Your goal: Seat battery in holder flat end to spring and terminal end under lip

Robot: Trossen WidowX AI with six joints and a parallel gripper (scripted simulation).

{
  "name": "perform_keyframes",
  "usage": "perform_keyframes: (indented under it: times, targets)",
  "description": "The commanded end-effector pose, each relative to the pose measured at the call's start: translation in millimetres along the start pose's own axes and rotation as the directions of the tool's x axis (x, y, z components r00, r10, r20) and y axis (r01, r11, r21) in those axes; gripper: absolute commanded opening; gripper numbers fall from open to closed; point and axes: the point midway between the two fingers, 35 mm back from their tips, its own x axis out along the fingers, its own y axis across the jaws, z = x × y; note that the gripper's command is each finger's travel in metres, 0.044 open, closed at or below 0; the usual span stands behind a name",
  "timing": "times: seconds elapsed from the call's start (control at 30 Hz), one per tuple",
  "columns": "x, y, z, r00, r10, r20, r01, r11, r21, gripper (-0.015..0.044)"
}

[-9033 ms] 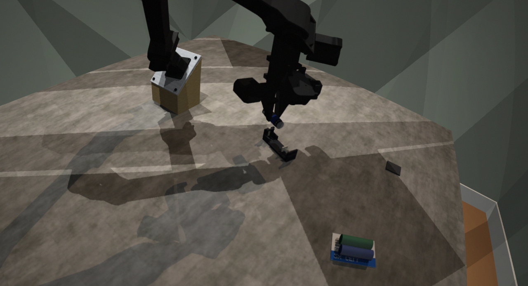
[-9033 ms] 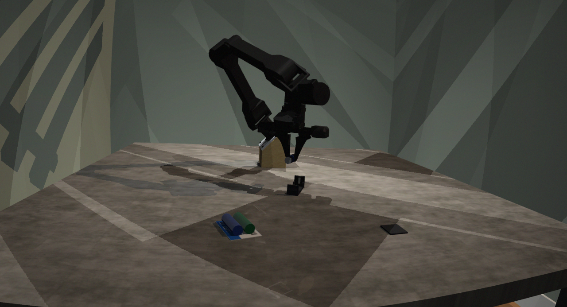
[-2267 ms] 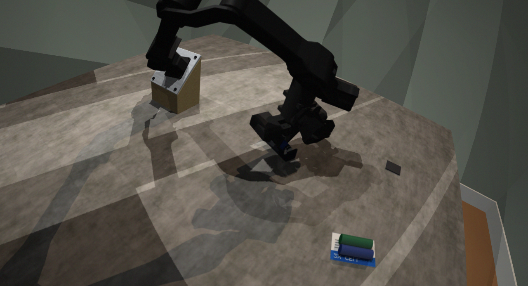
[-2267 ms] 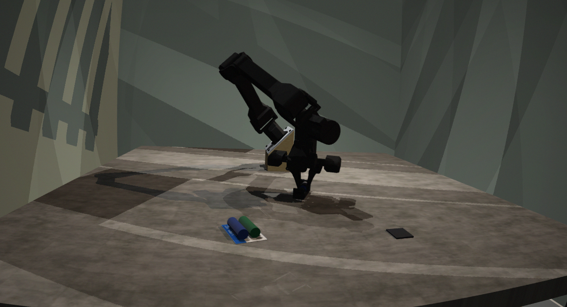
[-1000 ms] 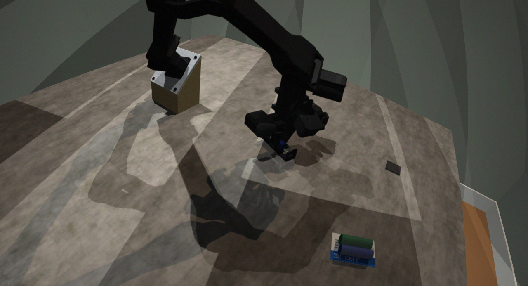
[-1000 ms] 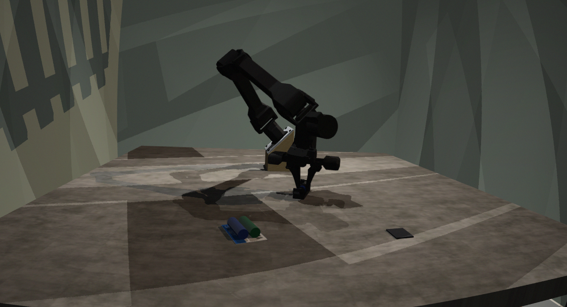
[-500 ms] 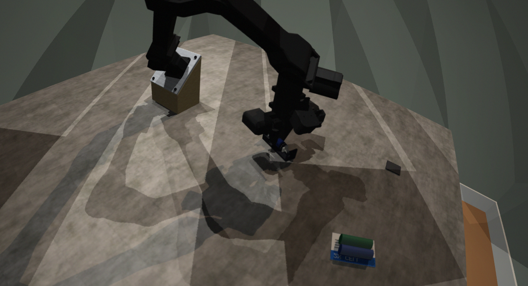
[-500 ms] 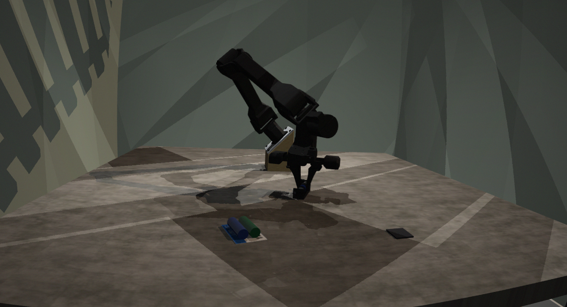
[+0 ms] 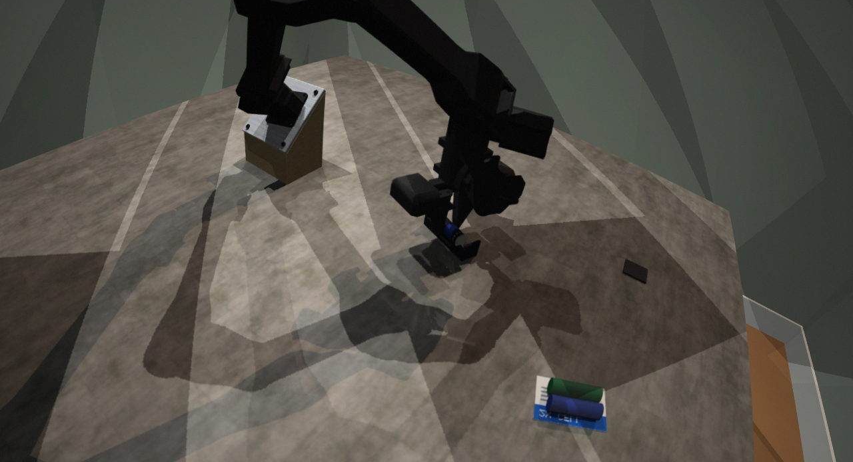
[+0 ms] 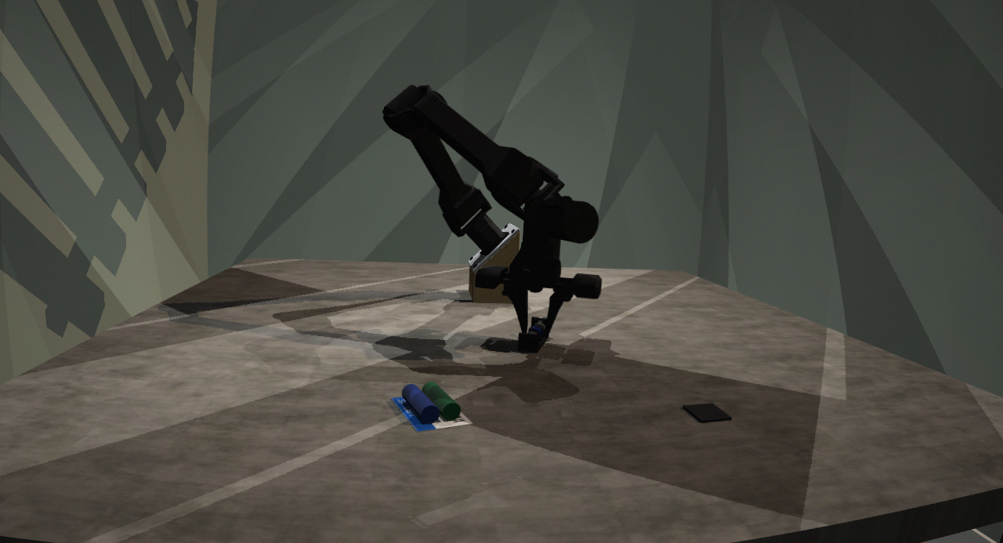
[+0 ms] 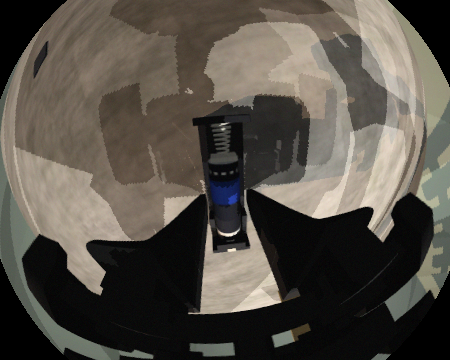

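The battery (image 9: 451,229) (image 10: 537,328) (image 11: 225,192), blue with dark and grey bands, lies lengthwise in the black holder (image 9: 470,250) (image 10: 529,342) (image 11: 221,119). In the wrist view, the spring (image 11: 221,137) runs from the holder's far wall to the battery's grey end. The battery's other end, with a bright ring, is close to the near wall; whether it is under the lip is too small to tell. My gripper (image 9: 449,223) (image 10: 536,329) (image 11: 226,196) is open around the battery, one finger on each side, with narrow gaps. I cannot tell whether the battery is fully level.
A green cylinder (image 9: 575,389) (image 10: 441,401) and a blue cylinder (image 9: 574,407) (image 10: 420,403) lie on a printed card (image 9: 541,385) (image 10: 457,421). A small black plate (image 9: 635,271) (image 10: 707,412) (image 11: 40,59) lies apart. The arm's base block (image 9: 305,143) stands behind. An orange-floored bin (image 9: 775,387) is beyond the table's edge.
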Motion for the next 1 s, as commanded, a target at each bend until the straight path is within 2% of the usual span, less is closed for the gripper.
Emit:
perform_keyframes:
  times: [0.0, 0.23, 0.3, 0.5, 0.6, 0.97]
  targets:
    - [-6.5, 0.5, 0.7, 1.000, 0.003, 0.001, -0.003, 1.000, 0.004, 0.0161]
    - [-13.2, 0.7, 0.8, 1.000, 0.004, 0.001, -0.004, 1.000, 0.003, 0.0161]
    - [-17.3, 1.3, 0.3, 1.000, 0.001, 0.002, -0.001, 1.000, -0.004, 0.0213]
    - [-78.8, 1.6, 0.5, 1.000, 0.007, -0.001, -0.007, 1.000, 0.002, 0.0371]
    - [-86.2, 2.2, -0.3, 1.000, 0.007, -0.001, -0.007, 1.000, 0.003, 0.0440]
    - [-86.2, 2.9, -0.5, 1.000, 0.007, -0.001, -0.007, 1.000, 0.003, 0.0440]
